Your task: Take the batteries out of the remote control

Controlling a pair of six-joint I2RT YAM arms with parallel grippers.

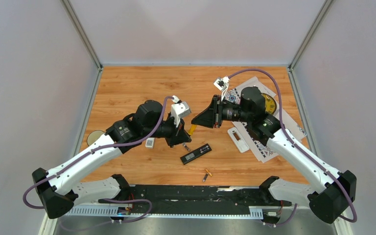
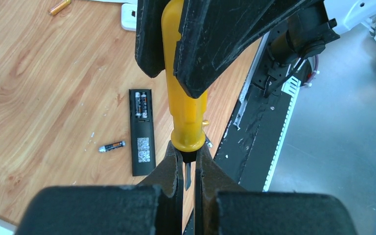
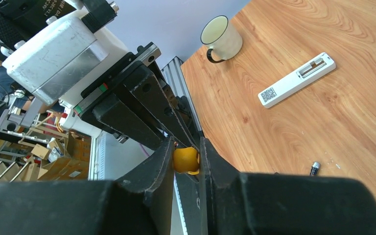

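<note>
The black remote control [image 2: 142, 139] lies back up on the wood with its compartment open and two batteries [image 2: 142, 104] still seated in it. Loose batteries lie beside it [image 2: 111, 146] and nearer the front edge [image 1: 206, 173]. Above the remote hangs a yellow-handled screwdriver [image 2: 186, 110]. My left gripper [image 2: 188, 154] is shut on its dark collar and blade. My right gripper [image 3: 186, 147] is shut on the yellow handle [image 3: 185, 160] from the other end, and its fingers [image 2: 215, 39] fill the top of the left wrist view. In the top view both grippers [image 1: 182, 138] [image 1: 194, 121] meet mid-table.
A white remote [image 1: 238, 139] lies right of centre beside a printed sheet [image 1: 267, 149]. A yellow roll [image 1: 270, 104] sits behind the right arm. A mug [image 1: 95, 137] stands at the left edge. A small white piece [image 1: 150, 143] lies under the left arm. An orange battery [image 2: 59, 6] lies apart.
</note>
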